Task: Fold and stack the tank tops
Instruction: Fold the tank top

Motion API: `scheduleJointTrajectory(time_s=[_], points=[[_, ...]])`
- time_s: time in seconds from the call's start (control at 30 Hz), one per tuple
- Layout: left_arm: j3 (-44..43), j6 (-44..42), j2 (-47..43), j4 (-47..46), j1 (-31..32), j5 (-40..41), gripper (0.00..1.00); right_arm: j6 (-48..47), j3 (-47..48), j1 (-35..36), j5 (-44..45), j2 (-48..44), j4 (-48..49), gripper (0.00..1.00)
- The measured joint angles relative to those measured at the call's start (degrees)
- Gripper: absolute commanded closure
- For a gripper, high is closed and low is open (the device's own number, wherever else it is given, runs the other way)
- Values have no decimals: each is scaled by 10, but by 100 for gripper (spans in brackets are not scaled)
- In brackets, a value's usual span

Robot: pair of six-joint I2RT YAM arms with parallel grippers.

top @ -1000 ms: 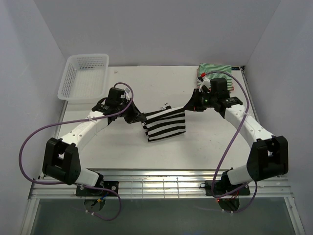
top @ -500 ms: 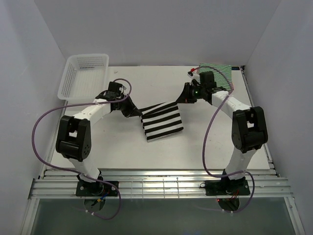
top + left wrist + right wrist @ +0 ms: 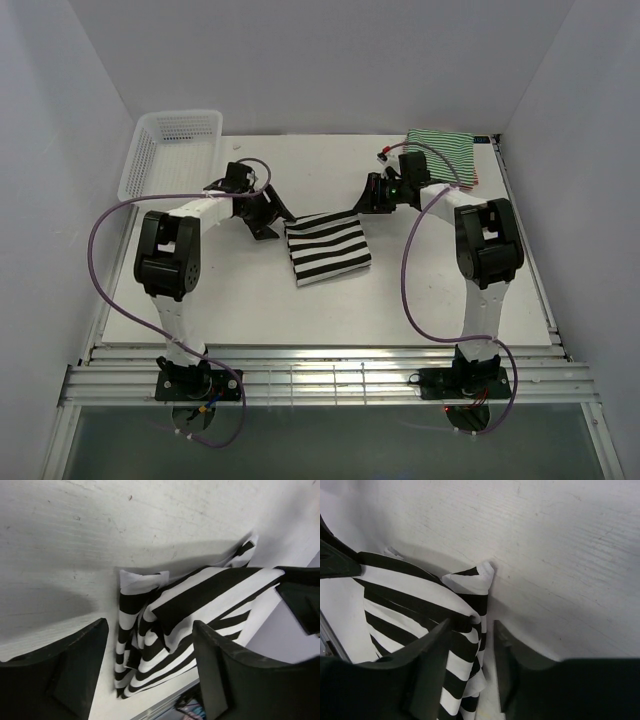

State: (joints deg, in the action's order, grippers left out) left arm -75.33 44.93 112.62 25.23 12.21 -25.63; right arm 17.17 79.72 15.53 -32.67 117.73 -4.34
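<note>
The black-and-white tank top lies folded in a rough square on the table's middle. My left gripper stands open at its back left corner, and in the left wrist view the striped cloth lies loose between the wide black fingers. My right gripper is open at the back right corner. Its left finger overlaps the cloth, while the right finger stands clear of it. A green-and-white tank top lies folded at the back right.
A white mesh basket stands at the back left corner. White walls close in the table on three sides. Purple cables loop off both arms. A metal rail runs along the near edge.
Both grippers held the black-and-white top stretched between them and carried it slightly back. They have now opened and let go of its corners, and it lies flat.
</note>
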Motion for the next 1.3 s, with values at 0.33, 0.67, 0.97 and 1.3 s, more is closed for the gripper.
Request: scheduleJointTrajectory(time_s=[0.33,0.67,0.97,1.3], points=[[11,-4,-54,5,3,18,2,-30,-51,2,-9,-116,-24,10],[13,14,-129,-35,89,20,2,-27,-201,51,-90,-273,22,10],[2,22,7,-48,79,34,2,-9,-245,59,-114,-168,68,10],[-50,-3,43,-32,73,31,2,-15,-232,55,-113,-115,62,10]])
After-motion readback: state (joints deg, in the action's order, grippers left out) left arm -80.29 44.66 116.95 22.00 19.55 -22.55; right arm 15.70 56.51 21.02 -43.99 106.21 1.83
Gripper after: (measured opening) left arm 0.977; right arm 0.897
